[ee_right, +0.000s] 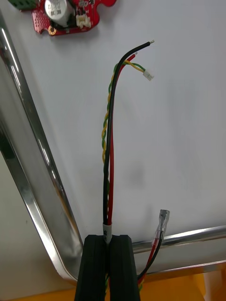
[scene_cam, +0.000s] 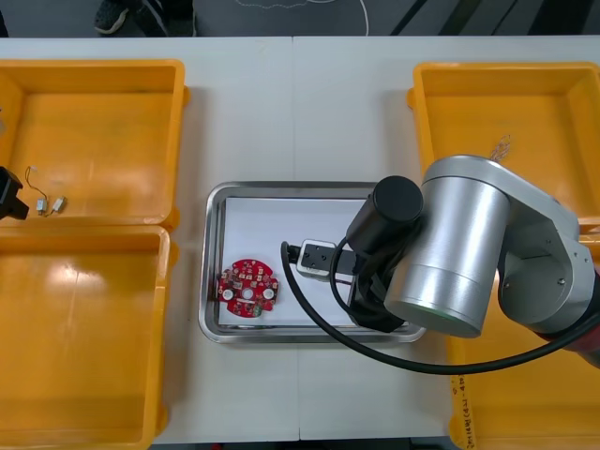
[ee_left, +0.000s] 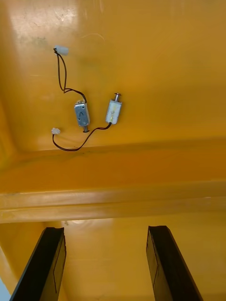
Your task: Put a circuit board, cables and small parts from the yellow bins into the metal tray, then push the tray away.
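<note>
My right gripper (ee_right: 108,241) is shut on a bundle of cables (ee_right: 109,155): black, red, and twisted yellow and green. The bundle stretches out over the white floor of the metal tray (ee_right: 28,155), its free ends pointing towards the round red circuit board (ee_right: 70,16). In the front view the board (scene_cam: 248,288) lies in the tray's (scene_cam: 214,253) left part, and my right arm covers its right part. My left gripper (ee_left: 108,263) is open above the left bins' dividing wall. Two small metal parts (ee_left: 81,115) with thin wires lie past its fingertips in the far left bin (scene_cam: 94,141).
A second yellow bin (scene_cam: 84,328) sits at the near left and two more (scene_cam: 506,103) at the right. A thin wire (scene_cam: 502,145) lies in the far right one. A loose end with a metal terminal (ee_right: 162,221) hangs beside my right fingers over the tray's rim.
</note>
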